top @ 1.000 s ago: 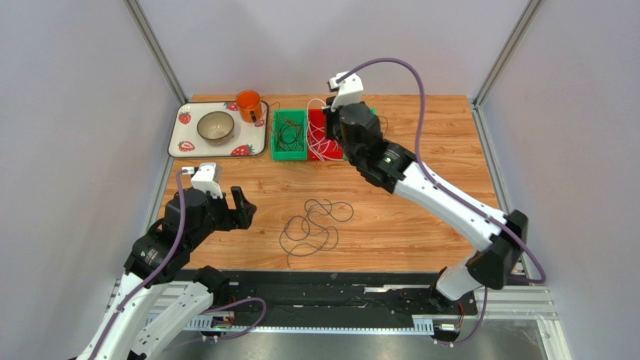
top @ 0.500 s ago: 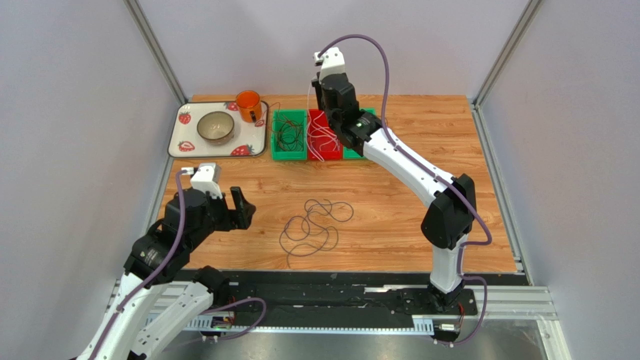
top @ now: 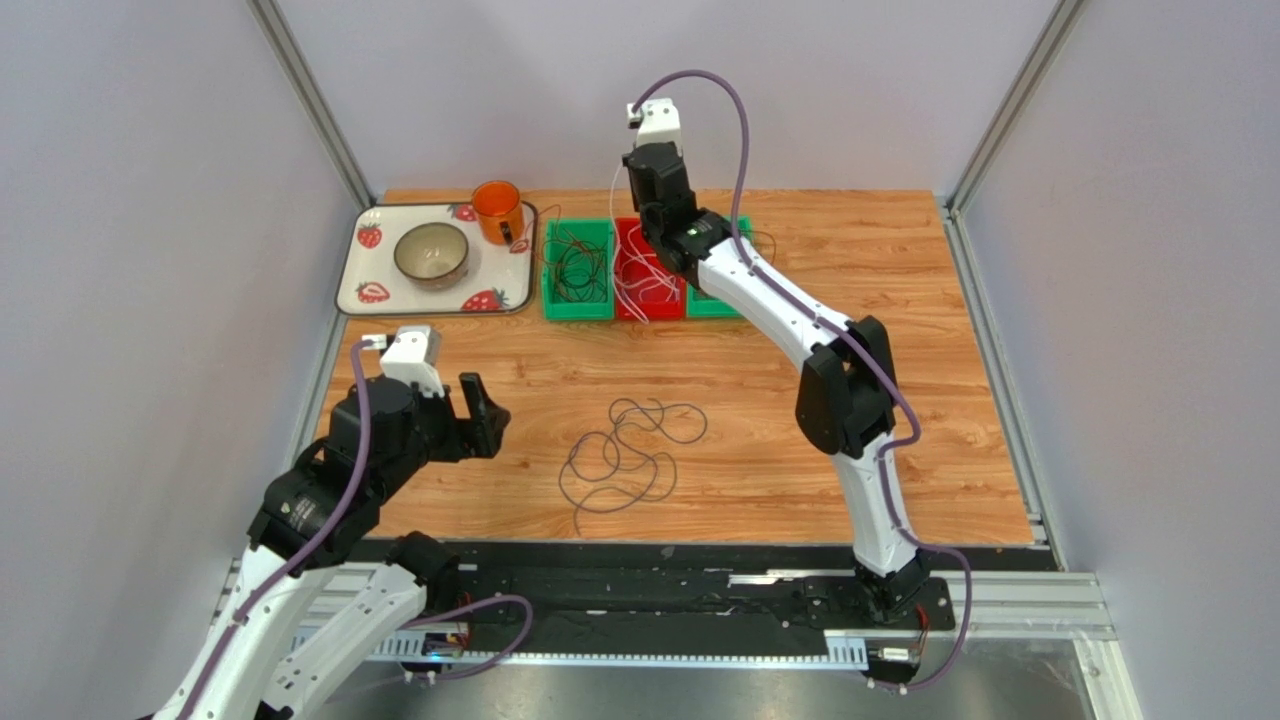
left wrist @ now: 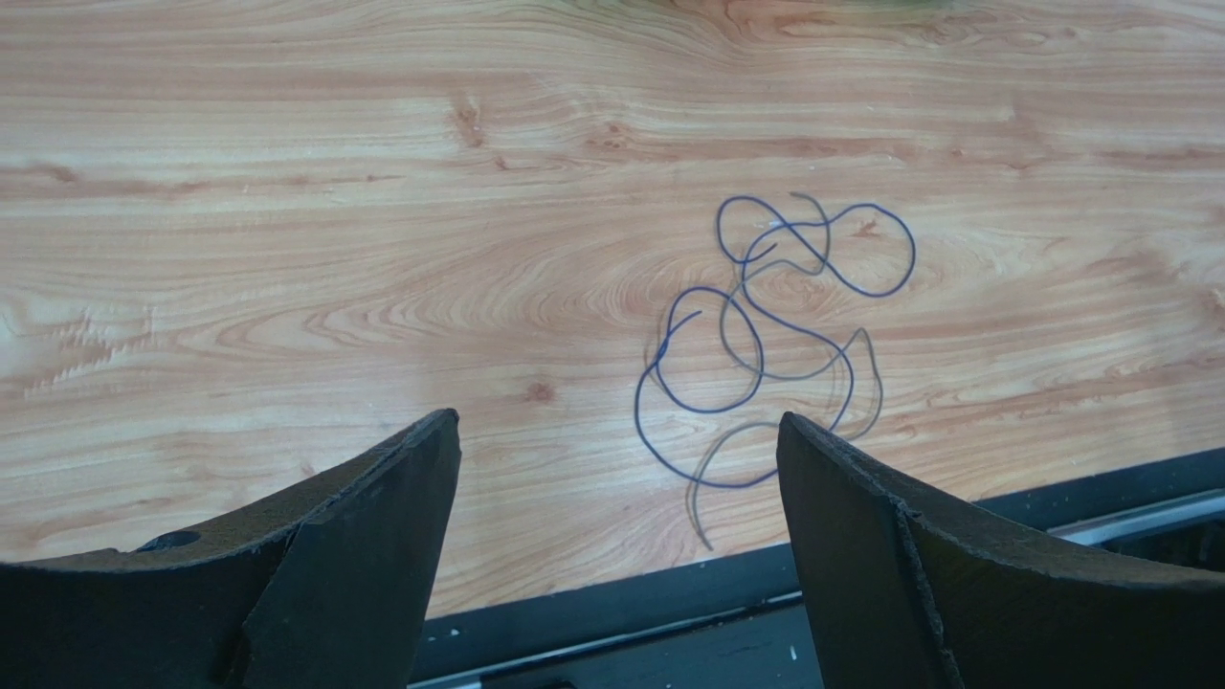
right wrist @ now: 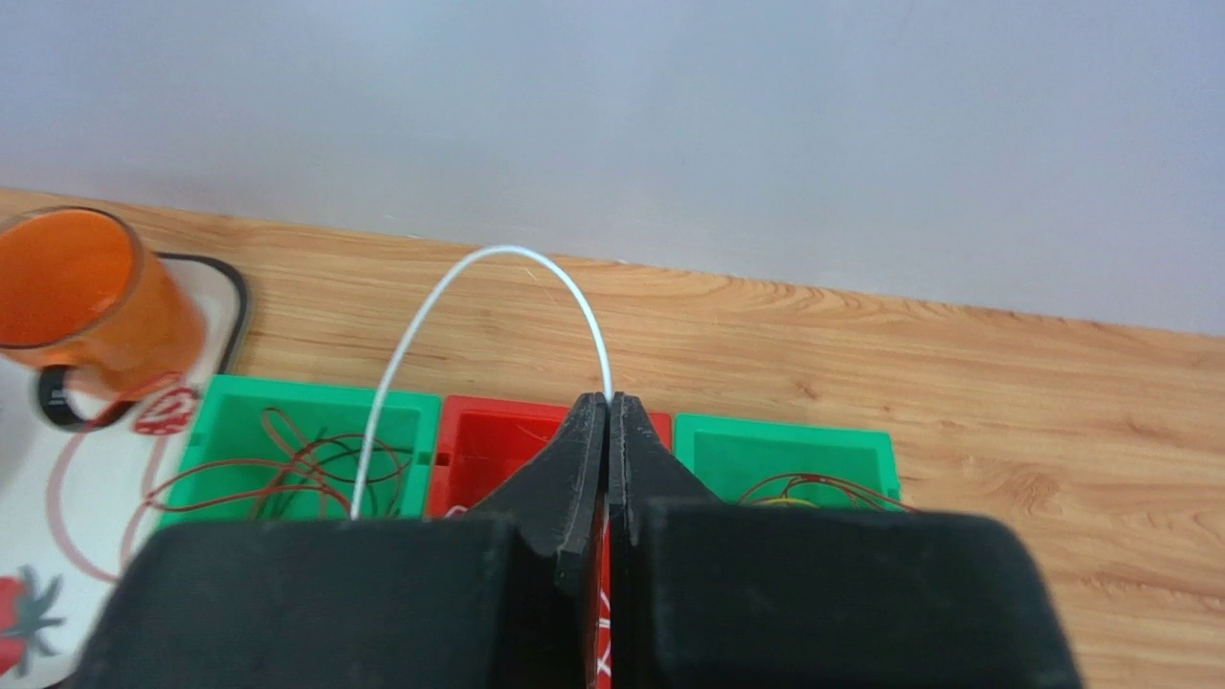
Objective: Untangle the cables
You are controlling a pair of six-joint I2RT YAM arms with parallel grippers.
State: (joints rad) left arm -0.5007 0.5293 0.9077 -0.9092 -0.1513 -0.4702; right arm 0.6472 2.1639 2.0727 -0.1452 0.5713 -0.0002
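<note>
A tangle of dark purple-black cables [top: 628, 449] lies in loose loops on the wooden table, and shows in the left wrist view [left wrist: 777, 323] ahead of the fingers. My left gripper [top: 478, 414] is open and empty, left of the tangle and above the table. My right gripper [right wrist: 608, 406] is shut on a white cable [right wrist: 432, 316] that arches up and drops to the left, held high over the red bin [top: 645, 278]. In the top view the right gripper [top: 657, 192] is raised at the back. More white cables [top: 643, 285] lie in the red bin.
A green bin [top: 579, 272] with red-brown cables stands left of the red bin, another green bin [right wrist: 784, 452] right of it. A strawberry tray [top: 368, 285] holds a bowl [top: 431, 252] and an orange mug [top: 498, 210] at back left.
My right arm has moved toward the back and lower, carrying the white cable. The left arm and the dark tangle have not moved.
</note>
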